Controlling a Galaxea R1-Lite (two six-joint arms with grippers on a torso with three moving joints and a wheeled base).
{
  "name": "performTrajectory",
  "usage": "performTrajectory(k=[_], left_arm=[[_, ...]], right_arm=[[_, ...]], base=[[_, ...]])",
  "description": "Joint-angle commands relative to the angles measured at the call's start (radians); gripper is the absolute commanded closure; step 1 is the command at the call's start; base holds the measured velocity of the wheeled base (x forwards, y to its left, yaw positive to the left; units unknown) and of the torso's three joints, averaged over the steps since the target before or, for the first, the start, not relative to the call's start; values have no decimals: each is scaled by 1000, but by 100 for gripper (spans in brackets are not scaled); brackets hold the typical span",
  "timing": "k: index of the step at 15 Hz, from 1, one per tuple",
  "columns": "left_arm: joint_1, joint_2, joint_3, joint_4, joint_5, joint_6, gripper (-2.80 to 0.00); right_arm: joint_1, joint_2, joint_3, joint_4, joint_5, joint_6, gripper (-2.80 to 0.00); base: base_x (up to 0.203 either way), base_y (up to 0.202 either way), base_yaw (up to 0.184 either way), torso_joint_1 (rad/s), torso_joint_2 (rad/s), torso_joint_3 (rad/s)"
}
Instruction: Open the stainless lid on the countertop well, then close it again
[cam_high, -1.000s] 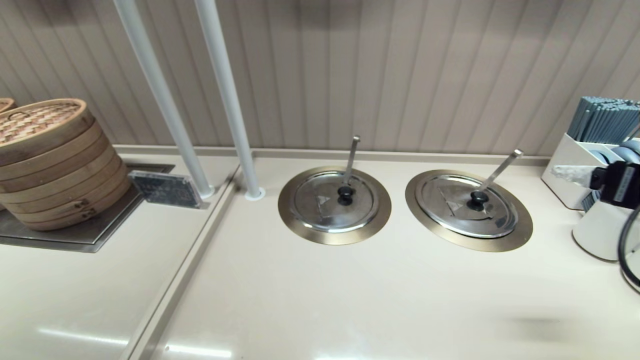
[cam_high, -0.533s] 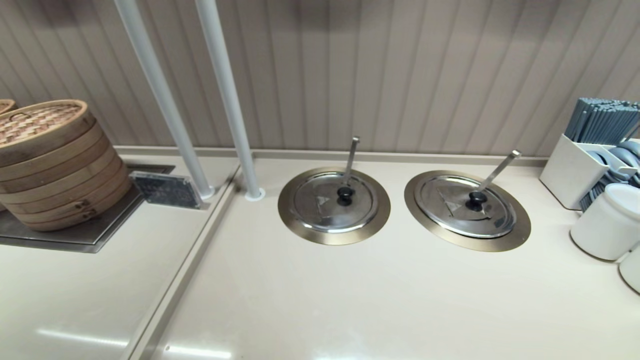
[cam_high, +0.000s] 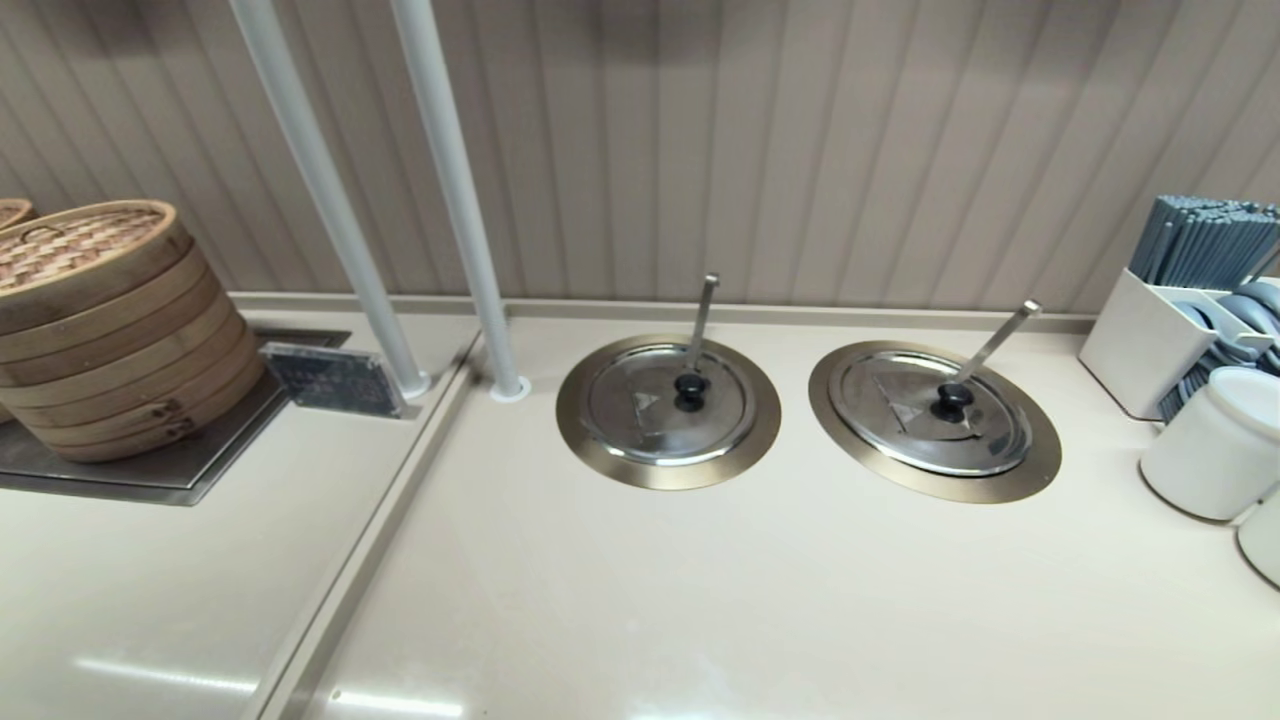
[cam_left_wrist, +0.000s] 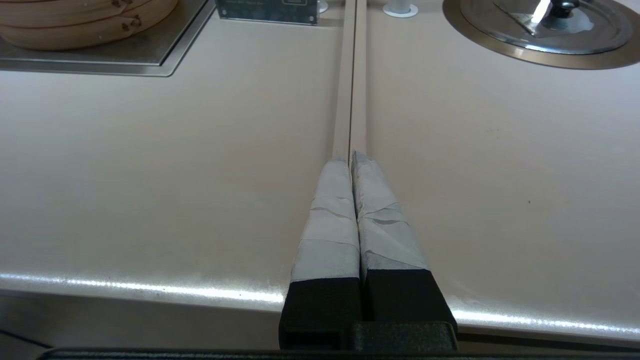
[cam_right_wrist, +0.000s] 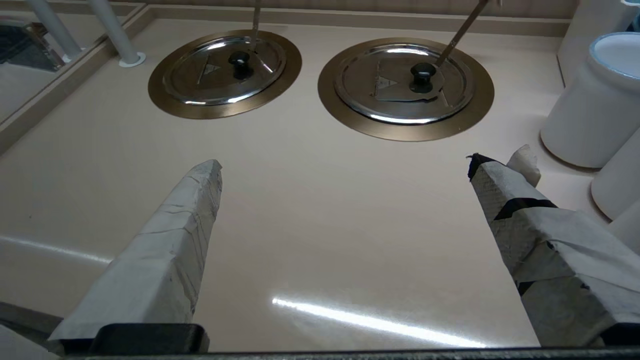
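With the stainless lid (cam_high: 937, 412) seated, right pincer (cam_right_wrist: 345, 170), gaping and empty, should centre squarely over its black knob (cam_high: 952, 399); left pincer (cam_left_wrist: 352, 157) rests closed, empty.

Left gripper (cam_left_wrist: 352, 155), right gripper (cam_right_wrist: 345, 165): fingers (cam_right_wrist: 165, 260) grey-taped, black bases.

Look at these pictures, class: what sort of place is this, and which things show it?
Probably a canteen or buffet serving counter: two lidded wells with ladles, such as the stainless lid on the countertop well, stacked bamboo steamers, and a chopstick holder.
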Motion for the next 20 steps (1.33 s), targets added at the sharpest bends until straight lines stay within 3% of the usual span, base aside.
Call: performTrajectory(k=[1,3,6,10,14,20], left_arm=[[0,0,-1,-1,0,0,0],[0,0,0,1,0,-2,0],[0,0,0,-1,0,0,0],[0,0,0,-1,0,0,0],[0,0,0,0,0,0,0],[0,0,0,-1,0,0,0]], right_arm=[[9,-125,52,22,-5,-27,-280],[0,-245,118,62,-11,-89,-280],[-7,-259,302,50,-18,-156,-280],[-8,-257,529,-336,-80,-244,-280],[-8,-257,536,-310,-102,-145,-280],[-8,-257,537,-310,-109,-140,-280]], base=[[0,0,0,0,0,0],[0,0,0,0,0,0],[0,0,0,0,0,0],[0,0,0,0,0,0],[0,0,0,0,0,0],[0,0,0,0,0,0]])
